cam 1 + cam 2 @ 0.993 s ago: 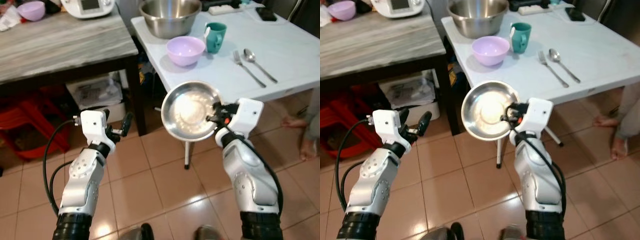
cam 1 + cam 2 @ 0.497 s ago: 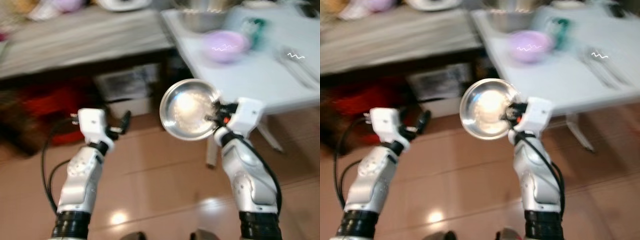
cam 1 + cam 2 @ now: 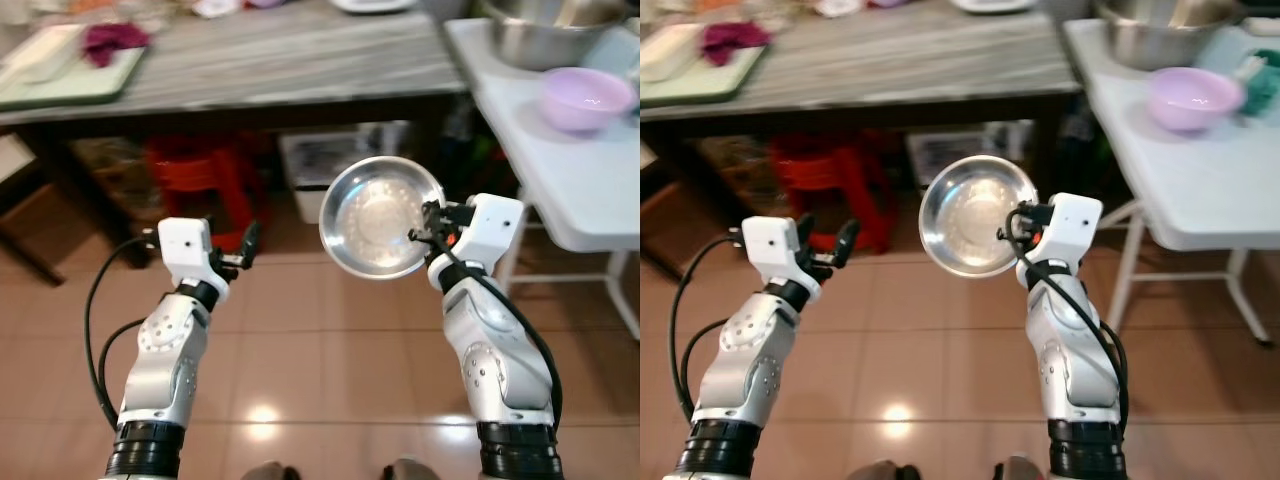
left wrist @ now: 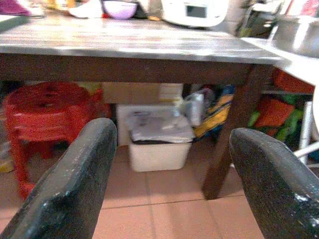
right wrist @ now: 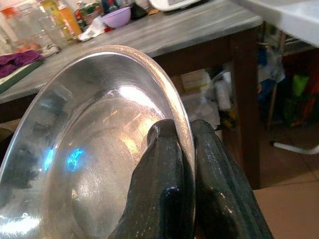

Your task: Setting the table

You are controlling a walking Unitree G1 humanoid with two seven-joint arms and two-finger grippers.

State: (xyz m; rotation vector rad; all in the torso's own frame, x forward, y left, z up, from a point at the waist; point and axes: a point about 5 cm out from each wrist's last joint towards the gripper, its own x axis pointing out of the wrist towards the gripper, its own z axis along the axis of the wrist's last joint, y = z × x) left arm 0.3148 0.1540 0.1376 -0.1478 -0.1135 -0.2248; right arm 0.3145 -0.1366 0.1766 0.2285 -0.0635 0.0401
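Right claw (image 5: 182, 164) pinches the round shiny steel plate (image 3: 380, 215) by its rim, left of the white bench (image 3: 560, 190); left claw (image 3: 245, 245) spread wide, empty, above open tiled floor (image 3: 300, 340).

Ahead of both arms, from ten to one o'clock, the long wooden table (image 3: 250, 60) bars the way at its top edge, with a red stool (image 3: 205, 170) and a white bin (image 4: 157, 144) filling part of the gap beneath it. At two o'clock the white table (image 3: 560, 160) juts in beside the right gripper (image 3: 428, 228), and the steel plate (image 3: 382, 217) pinched on edge between its fingers blocks the middle at twelve. The left gripper (image 3: 243, 250), fingers spread, has bare tiled floor (image 3: 300, 340) below it, toward six o'clock.
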